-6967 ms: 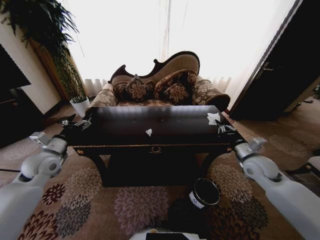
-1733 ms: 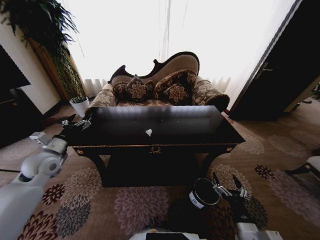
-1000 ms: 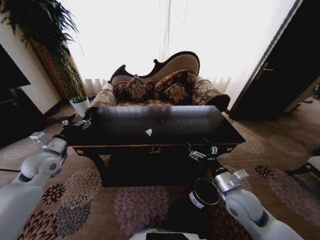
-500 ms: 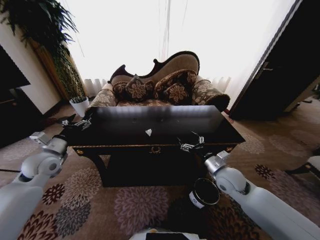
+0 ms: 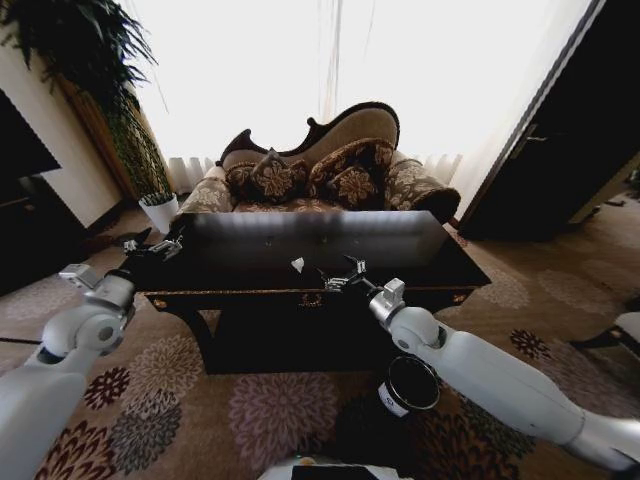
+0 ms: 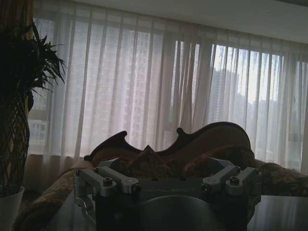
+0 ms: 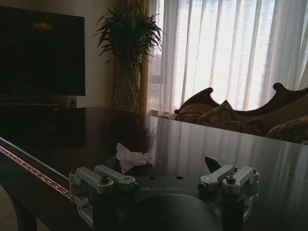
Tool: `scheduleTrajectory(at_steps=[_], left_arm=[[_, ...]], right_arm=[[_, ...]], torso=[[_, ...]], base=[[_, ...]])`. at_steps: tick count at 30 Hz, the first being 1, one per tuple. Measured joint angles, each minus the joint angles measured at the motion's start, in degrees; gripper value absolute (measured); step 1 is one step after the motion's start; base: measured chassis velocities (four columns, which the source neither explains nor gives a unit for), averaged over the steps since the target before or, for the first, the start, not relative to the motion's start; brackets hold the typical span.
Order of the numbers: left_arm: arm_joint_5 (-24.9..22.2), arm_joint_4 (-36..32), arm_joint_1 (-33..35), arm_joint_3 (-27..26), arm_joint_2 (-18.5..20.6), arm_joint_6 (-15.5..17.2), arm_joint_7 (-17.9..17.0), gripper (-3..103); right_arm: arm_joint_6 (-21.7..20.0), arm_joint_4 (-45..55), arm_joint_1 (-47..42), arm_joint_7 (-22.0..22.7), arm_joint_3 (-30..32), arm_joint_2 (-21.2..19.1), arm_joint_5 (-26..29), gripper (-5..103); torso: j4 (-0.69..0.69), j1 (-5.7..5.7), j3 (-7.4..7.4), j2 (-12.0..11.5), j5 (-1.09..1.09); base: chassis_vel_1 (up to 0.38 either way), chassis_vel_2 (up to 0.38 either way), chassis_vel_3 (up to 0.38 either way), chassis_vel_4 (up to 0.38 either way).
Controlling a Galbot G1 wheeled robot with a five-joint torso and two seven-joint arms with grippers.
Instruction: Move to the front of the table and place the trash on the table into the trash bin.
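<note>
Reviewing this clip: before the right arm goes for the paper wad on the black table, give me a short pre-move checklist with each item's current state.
1. Paper wad lies alone on the table, nothing on top of it: ok.
2. Right claw is over the table's front part, beside the wad and not touching it: ok.
3. Right claw open wide enough for the wad: ok; in the right wrist view its fingers stand apart with the wad ahead of them.
4. Trash bin stands upright on the carpet with its mouth unblocked: ok.
5. Left claw sits parked at the table's left end, away from the wad: ok.
6. Other scraps on the table: none seen.
</note>
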Motion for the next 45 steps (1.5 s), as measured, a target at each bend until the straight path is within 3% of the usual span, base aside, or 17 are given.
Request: scheduleTrajectory(at_steps=[10,20,36,44,45], left_arm=[[0.0,0.0,0.0,0.0,0.0,0.0,0.0,100],[0.0,0.0,0.0,0.0,0.0,0.0,0.0,100],[0.0,0.0,0.0,0.0,0.0,0.0,0.0,100],[0.0,0.0,0.0,0.0,0.0,0.0,0.0,100],[0.0,0.0,0.0,0.0,0.0,0.0,0.0,100]], right_arm=[[-0.02,-4.45,9.58,0.44,-10.85,5.67,-0.26,100],[0.01,-9.46,19.01,1.11,-19.56,8.01,5.42,100],[1.96,-18.11,23.27,-0.83,-23.68,10.83,7.68,101],[2.69,-17.58,23.61,-1.63,-24.83,9.36,8.13,70],[2.71,-17.45,23.61,-1.67,-24.86,9.2,8.12,70]], torso=[[0.02,0.0,0.0,0.0,0.0],[0.01,0.0,0.0,0.01,0.0],[0.01,-0.01,-0.01,0.01,0.01],[0.01,-0.01,-0.02,0.02,0.01],[0.01,-0.02,-0.02,0.02,0.01]], base=[[0.0,0.0,0.0,0.0],[0.0,0.0,0.0,0.0],[0.0,0.0,0.0,0.0],[0.0,0.0,0.0,0.0],[0.0,0.0,0.0,0.0]])
